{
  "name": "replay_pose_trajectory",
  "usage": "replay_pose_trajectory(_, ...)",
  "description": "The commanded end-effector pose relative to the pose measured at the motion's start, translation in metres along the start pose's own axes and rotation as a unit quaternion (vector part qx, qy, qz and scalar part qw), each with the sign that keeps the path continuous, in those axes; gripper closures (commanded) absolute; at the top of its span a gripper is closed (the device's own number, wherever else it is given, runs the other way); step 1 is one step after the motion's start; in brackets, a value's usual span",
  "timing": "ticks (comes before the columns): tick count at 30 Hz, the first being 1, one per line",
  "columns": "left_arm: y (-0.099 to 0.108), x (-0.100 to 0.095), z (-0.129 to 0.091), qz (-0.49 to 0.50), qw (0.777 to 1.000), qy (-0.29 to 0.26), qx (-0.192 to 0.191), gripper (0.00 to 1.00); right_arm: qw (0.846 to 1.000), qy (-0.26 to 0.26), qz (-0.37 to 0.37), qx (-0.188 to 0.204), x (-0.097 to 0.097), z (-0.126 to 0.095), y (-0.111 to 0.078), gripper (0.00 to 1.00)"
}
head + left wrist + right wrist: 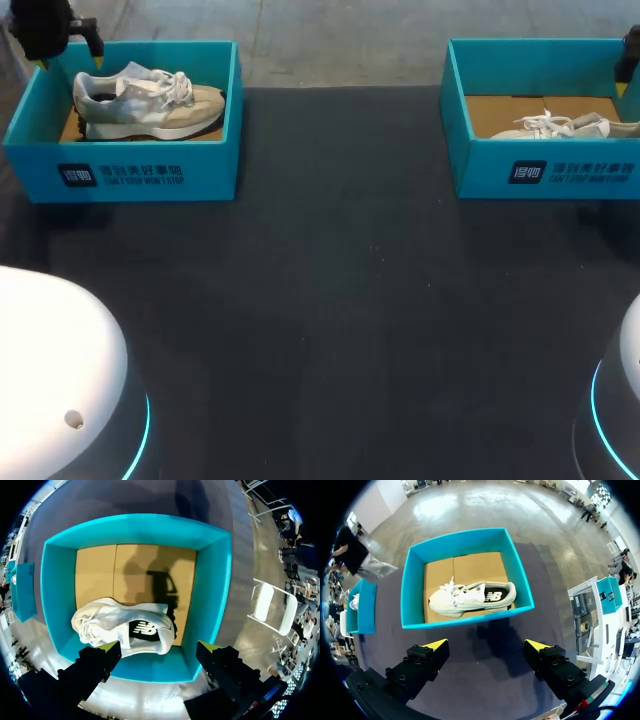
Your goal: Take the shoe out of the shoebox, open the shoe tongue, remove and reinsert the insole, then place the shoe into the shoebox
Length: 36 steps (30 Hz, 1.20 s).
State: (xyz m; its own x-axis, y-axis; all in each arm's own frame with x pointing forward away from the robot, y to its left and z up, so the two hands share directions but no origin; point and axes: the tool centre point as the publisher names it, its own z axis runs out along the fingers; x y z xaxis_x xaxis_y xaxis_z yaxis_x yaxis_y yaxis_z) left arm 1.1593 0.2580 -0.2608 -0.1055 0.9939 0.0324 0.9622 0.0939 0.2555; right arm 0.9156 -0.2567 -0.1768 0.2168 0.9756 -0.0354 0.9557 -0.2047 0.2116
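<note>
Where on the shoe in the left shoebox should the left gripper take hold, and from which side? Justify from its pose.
Probably the heel end, from straight above. The shoe stands sole down, close along the shoebox wall, so the open left gripper could pinch it by the collar; loose laces clutter the other end.

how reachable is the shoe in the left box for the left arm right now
Probably yes: the left gripper hangs open above the lidless shoebox, with nothing over the shoe. The shoe lies close to one wall, which may crowd a finger.
</note>
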Motion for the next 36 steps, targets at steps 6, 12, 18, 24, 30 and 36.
replay_pose_trajectory(6, 0.01, 0.0, 0.023, 0.0, 1.0, 0.006, 0.022, 0.0, 1.0, 0.0, 0.0, -0.001, 0.0, 0.0, -0.001, 0.0)
replay_pose_trajectory(12, 0.012, 0.007, 0.032, 0.019, 0.999, 0.002, 0.045, 0.25, 1.0, 0.0, 0.0, -0.001, 0.0, 0.0, -0.001, 0.0)
replay_pose_trajectory(18, 0.014, 0.015, 0.04, 0.04, 0.997, 0.006, 0.064, 0.25, 1.0, 0.0, 0.0, -0.001, 0.0, 0.0, -0.001, 0.0)
replay_pose_trajectory(24, 0.023, 0.019, 0.053, 0.045, 0.996, 0.002, 0.076, 0.25, 1.0, 0.0, 0.0, -0.001, 0.0, 0.0, -0.001, 0.0)
replay_pose_trajectory(30, 0.029, 0.02, 0.067, 0.054, 0.995, 0.004, 0.087, 0.33, 1.0, 0.0, 0.0, -0.001, 0.0, 0.0, -0.001, 0.0)
replay_pose_trajectory(36, 0.032, 0.019, 0.079, 0.057, 0.994, 0.006, 0.092, 0.29, 1.0, 0.0, 0.0, -0.001, 0.0, 0.0, -0.001, 0.0)
